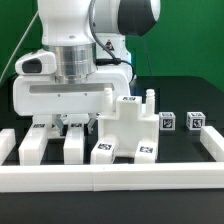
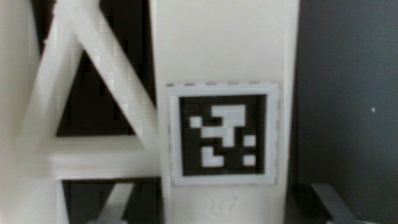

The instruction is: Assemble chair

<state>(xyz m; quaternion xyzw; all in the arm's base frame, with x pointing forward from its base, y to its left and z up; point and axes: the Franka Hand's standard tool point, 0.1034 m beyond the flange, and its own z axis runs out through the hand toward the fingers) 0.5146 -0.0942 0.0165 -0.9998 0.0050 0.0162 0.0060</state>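
Pincer: the pincer [image 1: 66, 123] hangs low over the parts on the exterior view's left, fingers pointing down. The tips show below the wide white hand, and the jaws are apart.
Between the jaws: the wrist view is filled by a tagged bar [image 2: 222, 60], a straight white bar that runs along the middle of the frame. It seems centred there so that both fingers would meet its flat sides squarely.
Tag: a black-and-white tag [image 2: 226, 132] faces the wrist camera, probably so the part can be recognised from above.
Beside the bar: a slanted strut [image 2: 89, 95] meets the bar's frame. This looks like one braced panel rather than a loose stick, so a grip on the bar would carry the whole piece.
In front: two block legs [image 1: 35, 146] lie side by side just beside the pincer, within easy reach.
Centre: the seat block [image 1: 125, 128] stands with thin posts pointing up, presumably waiting to receive other parts.
Further out: two small cubes [image 1: 167, 122] sit apart on the exterior view's right, tags showing.
Chair: the chair is not yet joined. Its parts are spread on the dark surface [image 1: 195, 95].
Edge: a low border wall [image 1: 110, 178] runs along the front, likely to brace parts against.
Step, judged: taking hold of the braced panel.
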